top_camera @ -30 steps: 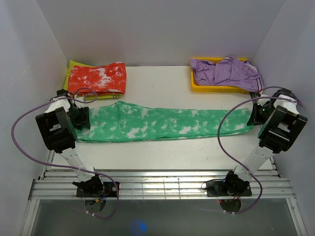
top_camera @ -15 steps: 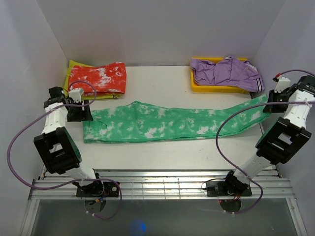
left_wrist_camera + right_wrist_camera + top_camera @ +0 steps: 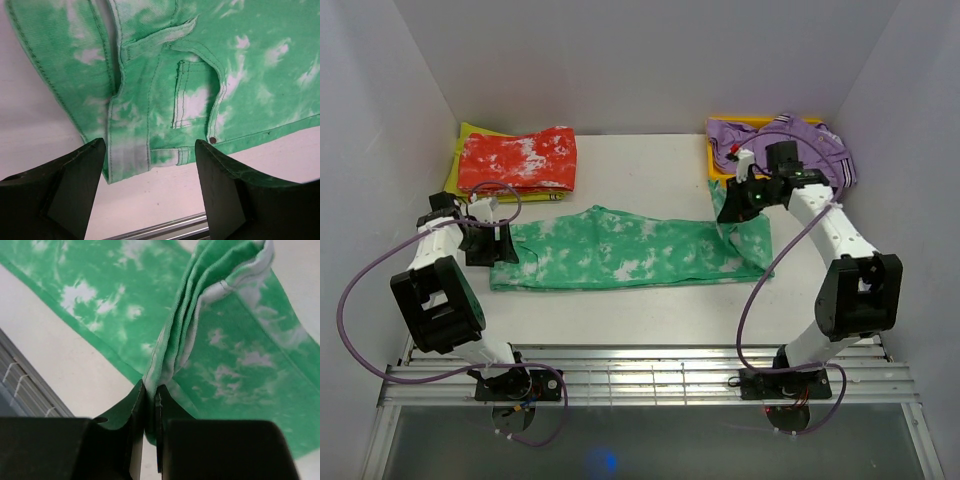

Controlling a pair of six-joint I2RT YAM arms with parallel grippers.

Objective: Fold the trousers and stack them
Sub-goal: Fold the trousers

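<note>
The trousers [image 3: 620, 250] lie flat across the table, bright green with white blotches, waist at the left. My right gripper [image 3: 735, 205] is shut on the bunched leg ends and holds them raised above the right part of the trousers, so the cloth doubles back on itself there. In the right wrist view the pinched hems [image 3: 170, 355] rise from the right gripper [image 3: 151, 390] over the flat cloth [image 3: 240, 355]. My left gripper [image 3: 485, 240] stands open at the waist end. Its left wrist view shows the waistband and pocket [image 3: 200, 75] just beyond the empty left gripper [image 3: 150, 150].
A folded red-and-white garment [image 3: 517, 160] lies at the back left on a yellow one [image 3: 458, 152]. A purple garment [image 3: 780, 145] fills a yellow tray [image 3: 720, 178] at the back right. Metal rails [image 3: 640, 375] run along the near edge. Walls close in on both sides.
The right arm has swung the leg ends from the far right edge leftward and up over the trousers. The left gripper has opened wider.
</note>
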